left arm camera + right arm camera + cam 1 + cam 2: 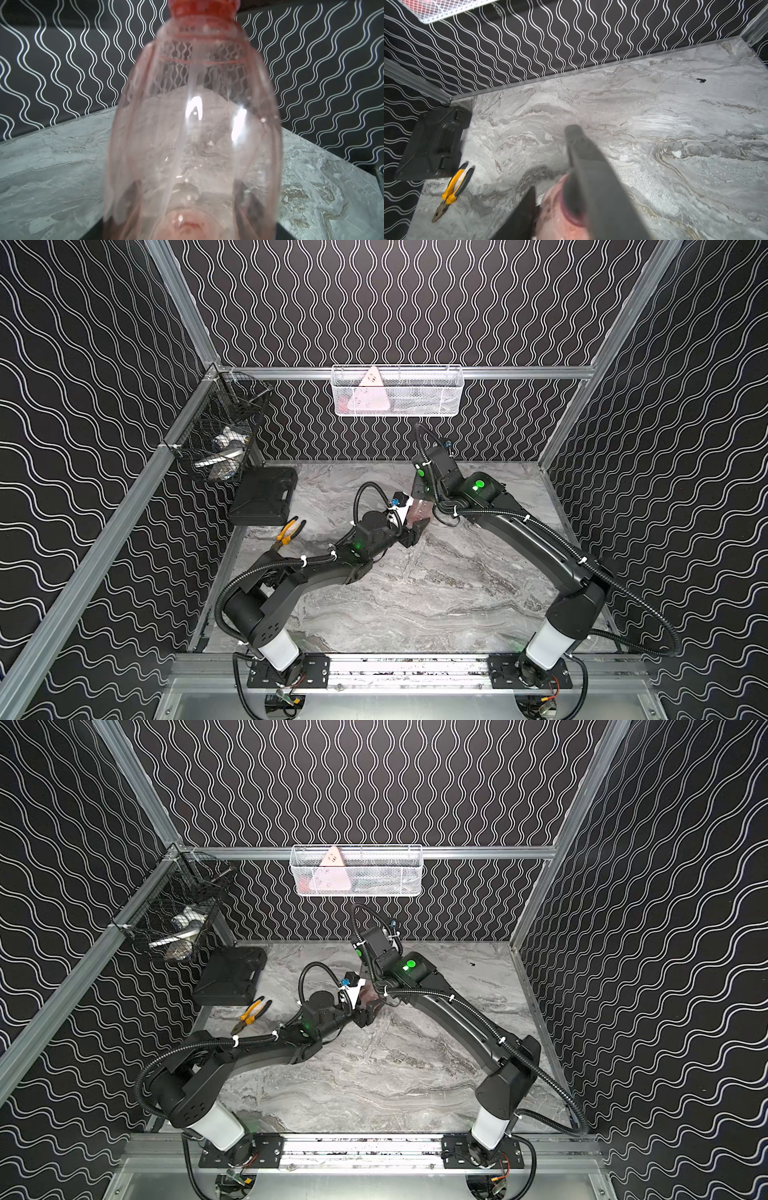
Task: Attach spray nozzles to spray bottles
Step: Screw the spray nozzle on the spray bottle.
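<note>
Risks. The collar of the nozzle (201,8) sits over the neck of the bottle (193,128), with the tube (192,83) running down inside. I cannot tell how far the threads are engaged. If my right gripper (552,159) lets go with the collar loose or cross-threaded, the nozzle may tip or drop to the table (415,605). If I twist hard, the bottle may spin in my left gripper (187,193); I judge the wall smooth and rounded, with little to bite on. Squeezing harder may dent the thin wall and throw the neck off line.

Left: jaws closed tight on the bottle's lower body, one finger at each flank, seen through the pink wall. The base is toward my left wrist, the neck pointing away.

Right: fingers stand apart with a blurred pink shape between them, likely the nozzle head. One finger lies against it. I cannot tell whether the pads press.

Position, both top views: bottle held just toward 12 o'clock from table centre. Left gripper at its 8 o'clock, right gripper at its 12 o'clock, over the neck end. Pliers (289,533) lie well apart at 9 o'clock.
</note>
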